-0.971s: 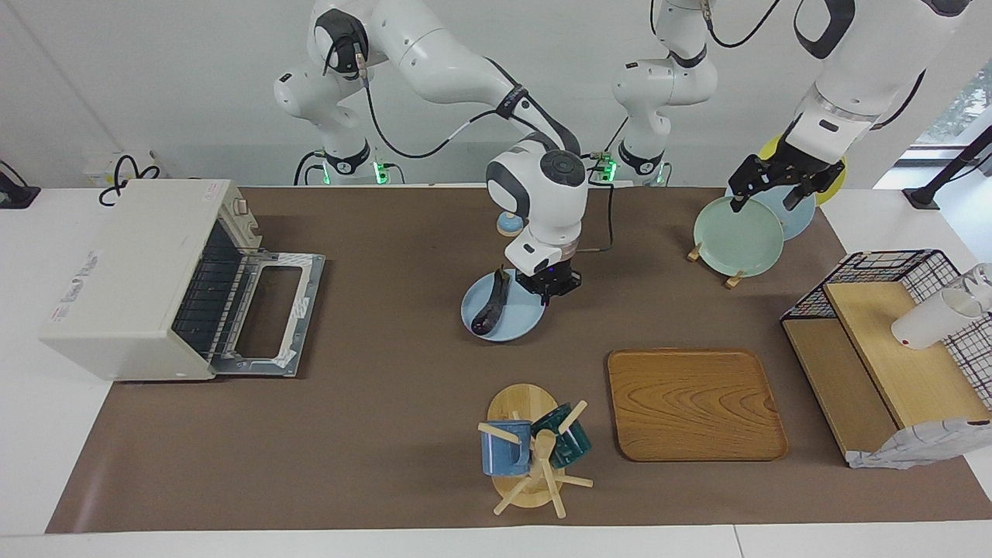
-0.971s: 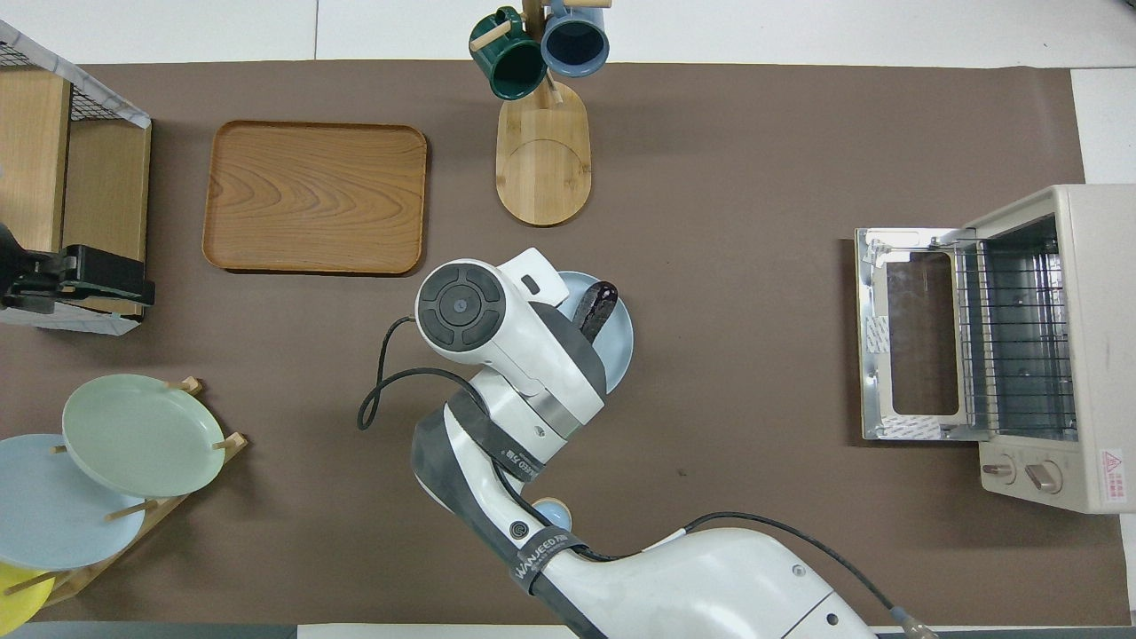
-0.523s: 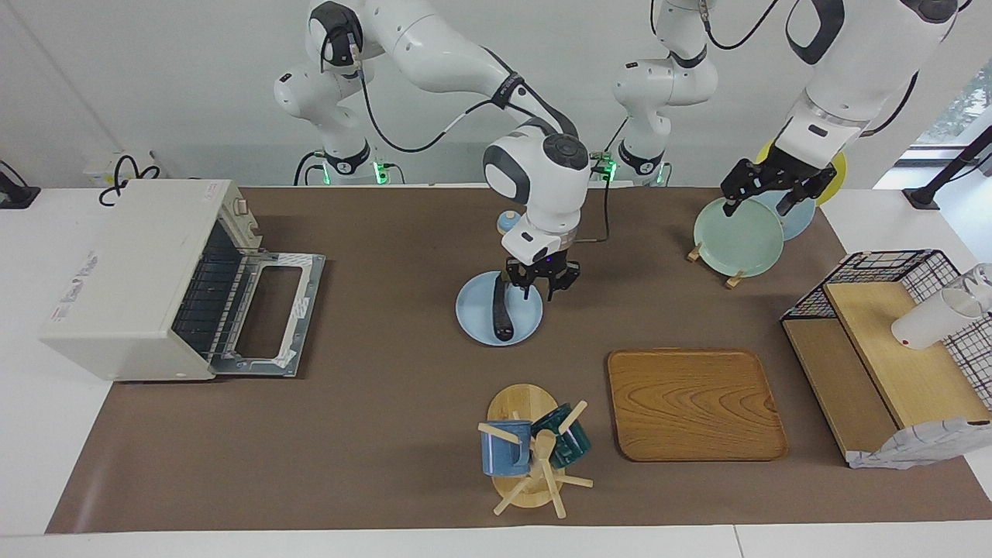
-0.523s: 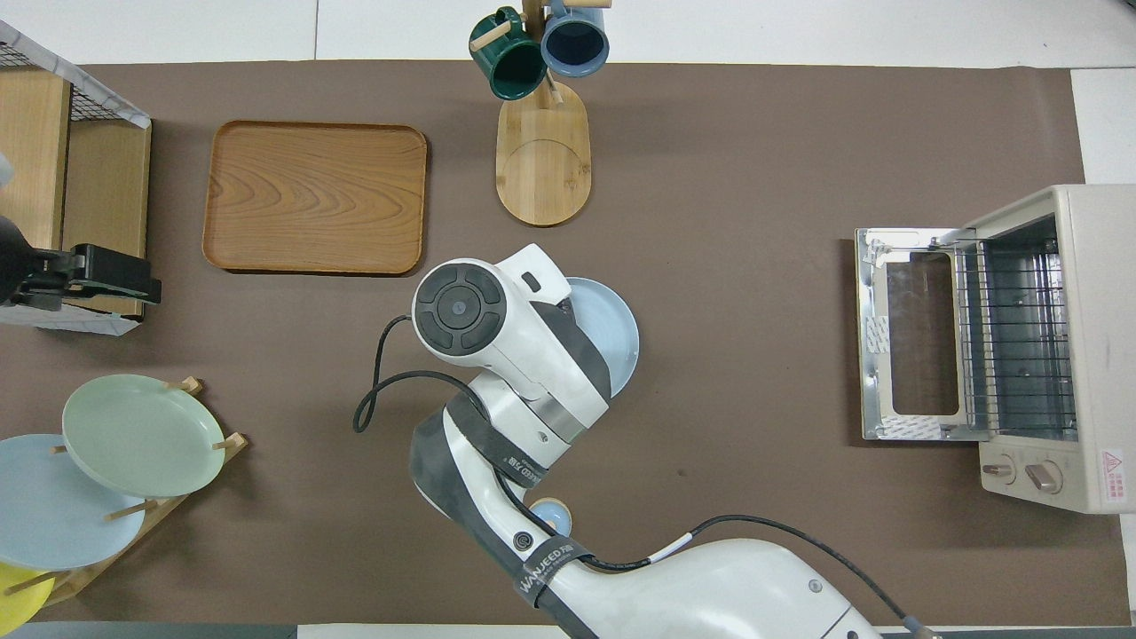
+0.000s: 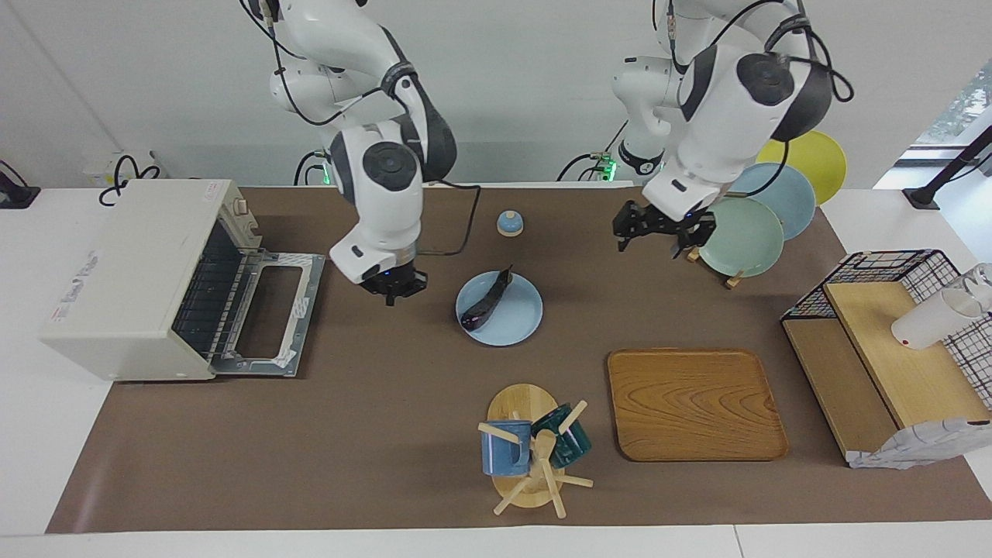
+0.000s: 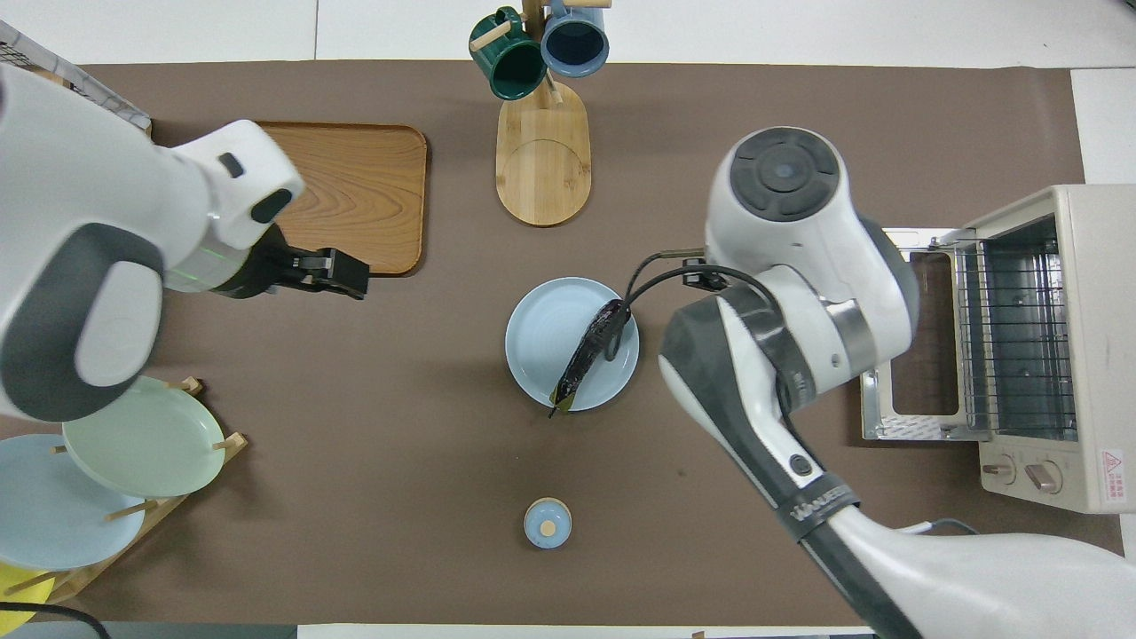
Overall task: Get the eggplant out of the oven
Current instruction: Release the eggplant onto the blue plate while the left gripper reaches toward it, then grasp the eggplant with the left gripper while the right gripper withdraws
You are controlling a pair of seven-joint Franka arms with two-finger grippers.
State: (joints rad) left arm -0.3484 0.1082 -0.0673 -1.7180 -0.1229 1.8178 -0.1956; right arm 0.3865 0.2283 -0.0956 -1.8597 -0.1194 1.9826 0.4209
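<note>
The slim dark purple eggplant [image 5: 485,304] lies loose on the round light blue plate [image 5: 518,327] at the middle of the brown table mat, well apart from the cream-white boxy toaster oven [image 5: 132,271] standing open at the right arm's end. The right gripper [image 5: 394,288] hangs empty between oven and plate; whether its fingers are parted cannot be told. The left gripper [image 5: 665,232], open and empty, moves over the mat beside the plate rack. What remains is probably for the left gripper to reach to the plate. In the overhead view the right arm hides its own gripper.

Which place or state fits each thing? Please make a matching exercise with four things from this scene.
Things:
1. eggplant
2. oven
3. blue mug
4. right gripper

Places or states:
a. hangs on the wooden mug stand
b. door open, wire rack bare
c. lies on the light blue plate
d. over the mat between oven and plate

Pairs: 1-c, 2-b, 3-a, 4-d
</note>
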